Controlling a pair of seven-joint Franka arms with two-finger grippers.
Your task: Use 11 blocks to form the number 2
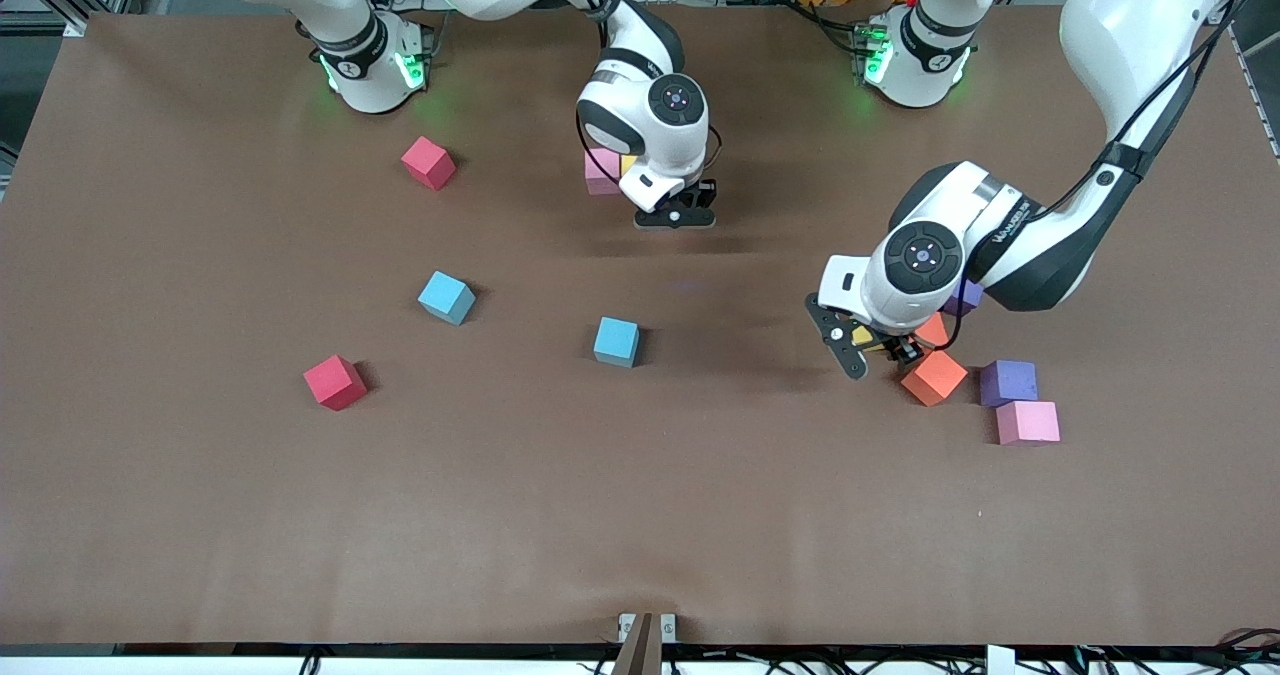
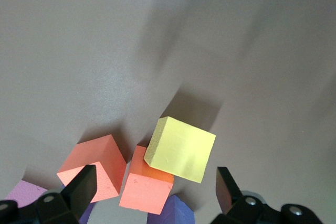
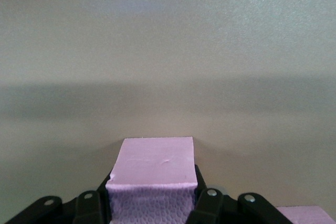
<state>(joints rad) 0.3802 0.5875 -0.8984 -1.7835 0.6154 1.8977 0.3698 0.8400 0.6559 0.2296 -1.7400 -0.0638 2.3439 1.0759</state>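
Note:
My right gripper (image 1: 675,217) is shut on a pink block (image 3: 153,169), low over the table's middle; the hand hides that block in the front view. Beside it lie another pink block (image 1: 602,170) and a yellow one (image 1: 628,163). My left gripper (image 1: 840,340) hangs open over a cluster of blocks toward the left arm's end. In the left wrist view a tilted yellow block (image 2: 181,150) leans on an orange block (image 2: 147,187) just past the open gripper (image 2: 156,182). A second orange block (image 2: 94,166) and a purple one (image 2: 170,211) lie beside them.
Loose on the table are two red blocks (image 1: 428,162) (image 1: 335,382) and two light blue blocks (image 1: 446,297) (image 1: 616,341). By the cluster sit an orange block (image 1: 935,377), a purple block (image 1: 1008,382) and a pink block (image 1: 1027,422).

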